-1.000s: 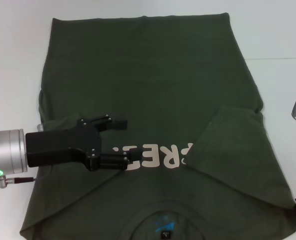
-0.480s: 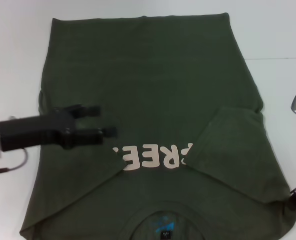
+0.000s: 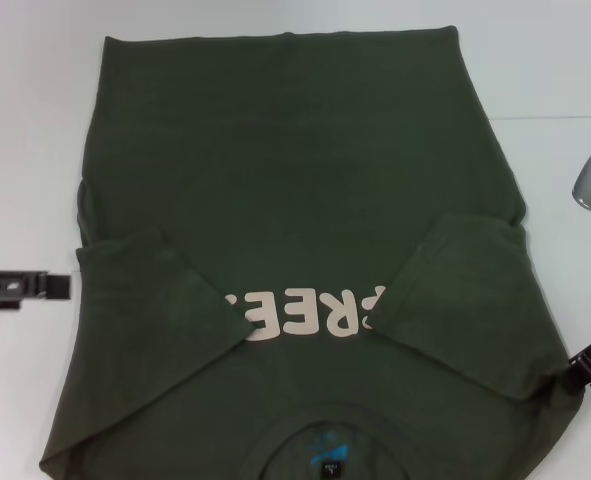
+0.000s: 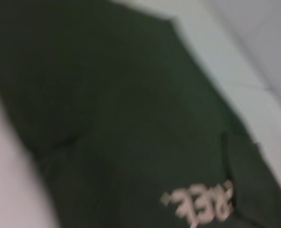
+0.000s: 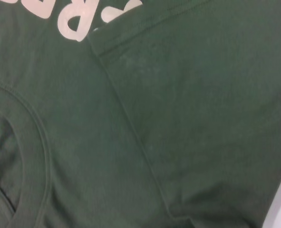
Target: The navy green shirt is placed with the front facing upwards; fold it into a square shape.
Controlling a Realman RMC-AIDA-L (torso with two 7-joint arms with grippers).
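Spread flat on the white table (image 3: 35,120): the navy green shirt (image 3: 295,170), soft matte cotton in dark olive, both sleeves folded inward over the chest as slanted flaps that hide the ends of the pale lettering (image 3: 305,312), neckline at the near edge. Off the shirt's left edge over bare table, the left gripper (image 3: 60,286), only its dark fingertips in view and its opening impossible to judge; at the shirt's right near corner, the right gripper (image 3: 565,368), closed. Only in the right wrist view: fine knit weave and stitched sleeve hem (image 5: 130,128).
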